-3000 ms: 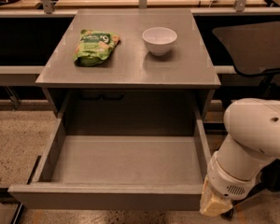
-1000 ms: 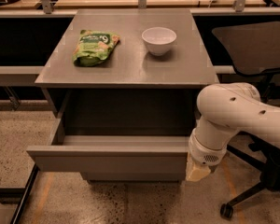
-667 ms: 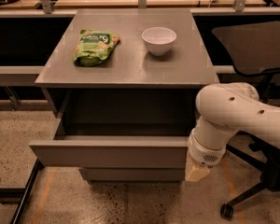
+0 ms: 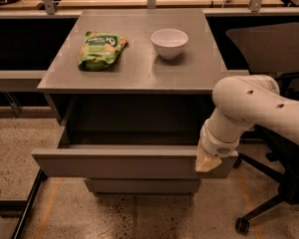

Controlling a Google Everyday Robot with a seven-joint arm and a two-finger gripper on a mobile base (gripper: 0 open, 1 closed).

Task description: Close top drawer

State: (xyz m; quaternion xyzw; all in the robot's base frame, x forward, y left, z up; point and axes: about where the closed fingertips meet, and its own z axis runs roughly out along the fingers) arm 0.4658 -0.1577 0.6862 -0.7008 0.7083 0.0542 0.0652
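Camera view: gripper (image 4: 208, 162), state untellable, rests at four o'clock against the drawer (image 4: 119, 164) front's right end. Push straight toward twelve o'clock so it doesn't skew.

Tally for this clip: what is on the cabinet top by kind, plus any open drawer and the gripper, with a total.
snack bag: 1, green, on the cabinet top
bowl: 1, white, on the cabinet top
drawer: 1, partly pulled out
gripper: 1, at the right end of the drawer's front panel
Total: 4
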